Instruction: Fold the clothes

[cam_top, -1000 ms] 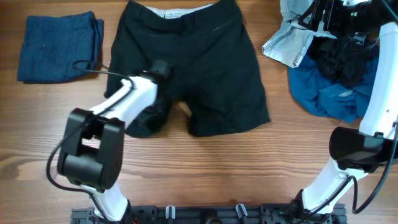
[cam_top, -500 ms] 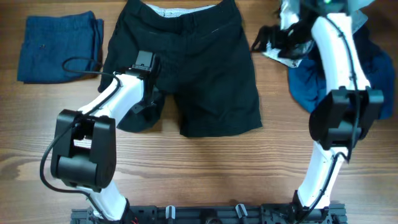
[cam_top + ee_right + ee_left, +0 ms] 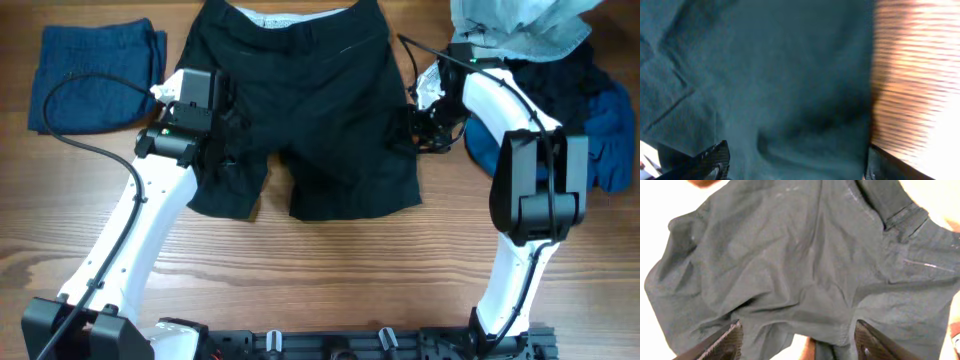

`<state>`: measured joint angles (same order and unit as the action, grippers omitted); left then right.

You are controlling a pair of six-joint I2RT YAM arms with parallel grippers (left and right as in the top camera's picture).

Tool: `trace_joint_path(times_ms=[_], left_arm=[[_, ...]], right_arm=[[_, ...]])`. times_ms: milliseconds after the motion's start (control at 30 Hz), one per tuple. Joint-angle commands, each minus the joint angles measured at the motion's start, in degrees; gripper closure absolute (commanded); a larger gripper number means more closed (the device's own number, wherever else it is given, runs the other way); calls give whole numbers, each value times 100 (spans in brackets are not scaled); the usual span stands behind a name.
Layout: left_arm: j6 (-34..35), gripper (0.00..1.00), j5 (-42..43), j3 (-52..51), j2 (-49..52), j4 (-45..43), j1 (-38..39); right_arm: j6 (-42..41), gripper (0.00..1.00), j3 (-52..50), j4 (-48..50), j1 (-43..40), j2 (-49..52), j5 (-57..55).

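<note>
L gripper [image 3: 797, 340] hung wide open, empty, over black shorts [image 3: 320, 100] | R gripper [image 3: 795, 160] open, empty, at opp. edge | shorts lay flat mid-desk [image 3: 330, 270] | prob. flanking them for a fold

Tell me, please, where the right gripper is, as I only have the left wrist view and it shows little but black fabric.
Observer: The right gripper is at the right edge of the black shorts, with its jaws open over the fabric.
Operator: Thank you. How do the shorts lie on the table?
Observer: They are spread out on the table, with the waistband toward the far side and both legs pointing back at the robot.
Operator: Is anything else waiting to be folded?
Observer: Yes, an unfolded pile of pale-blue denim, black and royal-blue pieces sits to the right of the shorts. A folded dark blue piece lies to their left.
</note>
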<state>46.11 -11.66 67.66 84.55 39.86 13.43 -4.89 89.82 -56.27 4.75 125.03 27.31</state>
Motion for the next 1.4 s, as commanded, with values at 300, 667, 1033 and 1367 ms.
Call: trace_joint_path(times_ms=[300, 667, 1033, 1367], left_arm=[[-94, 42, 133, -15, -46, 35, -11], [-94, 42, 111, -15, -46, -52, -11], [-116, 35, 754, -15, -44, -186, 81], [-345, 34, 927, -15, 636, -605, 2378]], right_arm=[[-474, 95, -1368, 417, 1067, -168, 46], [-1510, 95, -1366, 573, 2164, -1029, -216], [-675, 6, -1139, 1978, 1051, -2175, -286], [-675, 4, -1139, 4909, 807, -2131, -2146]])
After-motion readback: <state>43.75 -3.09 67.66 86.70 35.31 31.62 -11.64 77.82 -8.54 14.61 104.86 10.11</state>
